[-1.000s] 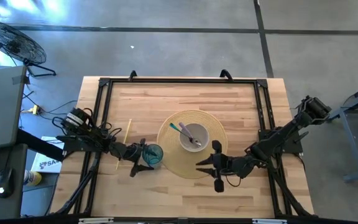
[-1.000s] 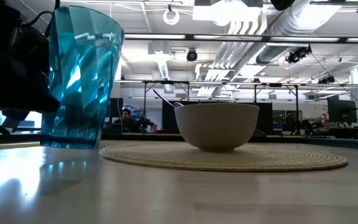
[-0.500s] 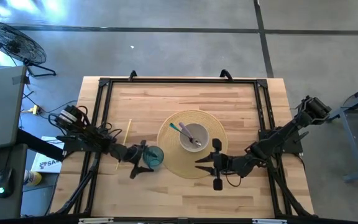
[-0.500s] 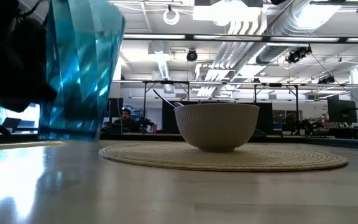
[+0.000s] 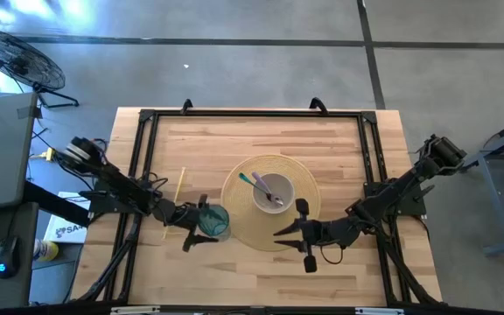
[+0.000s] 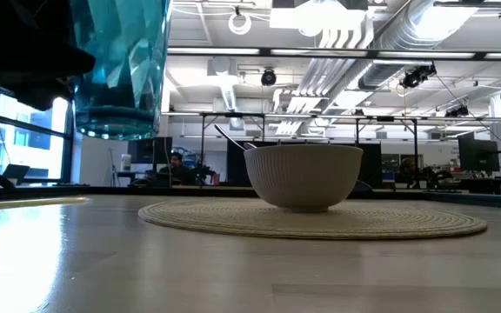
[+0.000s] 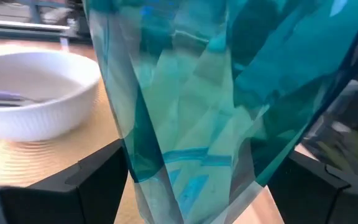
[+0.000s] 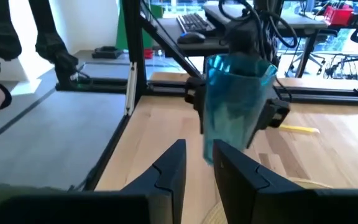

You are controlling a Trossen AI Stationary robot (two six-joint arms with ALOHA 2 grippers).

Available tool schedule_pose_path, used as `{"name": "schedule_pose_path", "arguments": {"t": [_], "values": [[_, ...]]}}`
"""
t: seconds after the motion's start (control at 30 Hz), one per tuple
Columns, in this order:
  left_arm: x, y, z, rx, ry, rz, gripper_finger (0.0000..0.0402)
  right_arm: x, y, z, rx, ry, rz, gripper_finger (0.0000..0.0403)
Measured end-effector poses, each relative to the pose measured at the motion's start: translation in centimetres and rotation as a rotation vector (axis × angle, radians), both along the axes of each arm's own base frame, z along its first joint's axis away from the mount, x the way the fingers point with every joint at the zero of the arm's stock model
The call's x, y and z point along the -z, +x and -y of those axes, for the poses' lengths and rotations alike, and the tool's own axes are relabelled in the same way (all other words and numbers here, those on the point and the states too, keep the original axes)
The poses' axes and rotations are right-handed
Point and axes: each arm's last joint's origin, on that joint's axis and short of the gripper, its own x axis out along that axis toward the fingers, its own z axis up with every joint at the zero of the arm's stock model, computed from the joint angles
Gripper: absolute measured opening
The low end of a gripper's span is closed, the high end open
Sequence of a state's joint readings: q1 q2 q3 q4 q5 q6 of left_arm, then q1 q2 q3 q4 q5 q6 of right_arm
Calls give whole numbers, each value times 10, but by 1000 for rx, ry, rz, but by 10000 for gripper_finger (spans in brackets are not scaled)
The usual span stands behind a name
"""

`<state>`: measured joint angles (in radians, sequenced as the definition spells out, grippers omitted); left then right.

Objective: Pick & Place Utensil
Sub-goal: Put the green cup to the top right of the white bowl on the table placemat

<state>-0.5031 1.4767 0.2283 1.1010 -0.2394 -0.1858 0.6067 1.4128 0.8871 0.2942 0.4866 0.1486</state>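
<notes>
A faceted blue plastic cup sits in my left gripper just off the left rim of the round woven placemat. The low view shows the cup well above the tabletop. A white ribbed bowl stands on the placemat, and utensils with teal and purple handles lean against its rim. My right gripper is open and hovers over the placemat's near edge, pointing toward the cup. My left gripper pinches the cup between its two fingers, one on each side of the cup's wall. It comes in level from the table's left side. The cup is lifted clear of the table and stays roughly upright, open end up.
A thin yellow stick lies on the wood left of the cup. A black frame rail borders the table's far and side edges. Bare wood lies near the front edge. The room beyond the table holds desks and monitors.
My left gripper has risen with the cup. The cup stood on the table a second ago and now hangs clear above it, still about upright. My left arm's rear joints have swung out toward the table's left.
</notes>
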Motion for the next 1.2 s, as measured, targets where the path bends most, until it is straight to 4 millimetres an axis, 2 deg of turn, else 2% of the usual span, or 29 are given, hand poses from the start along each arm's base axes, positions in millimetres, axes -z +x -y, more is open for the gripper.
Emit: {"name": "schedule_pose_path", "arguments": {"t": [0.13, 0.27, 0.43, 0.6, 0.73, 0.93, 1.1, 1.2], "values": [[-11, 0, -13, -61, -13, 4, 323, 0, 0, 0, 2, -4, 2, 73], [-18, 5, -36, -119, -48, -2, 323, 0, 0, 0, -1, -22, 5, 73], [-27, 21, -61, -178, -55, -36, 323, 1, 0, 5, 131, -123, 10, 73], [-49, 46, -77, -201, 14, -81, 323, 4, -1, 6, 121, -235, -15, 73], [-78, 64, -85, -197, 43, -41, 323, 5, -3, 7, 113, -264, -42, 73], [-108, 78, -102, -243, 118, -19, 323, 3, -14, 15, 169, -285, -114, 65], [-117, 79, -134, -365, 125, 29, 323, 9, -18, 18, 184, -275, -178, 50], [-116, 80, -157, -446, 98, 11, 323, 13, -20, 19, 200, -264, -214, 40]]}}
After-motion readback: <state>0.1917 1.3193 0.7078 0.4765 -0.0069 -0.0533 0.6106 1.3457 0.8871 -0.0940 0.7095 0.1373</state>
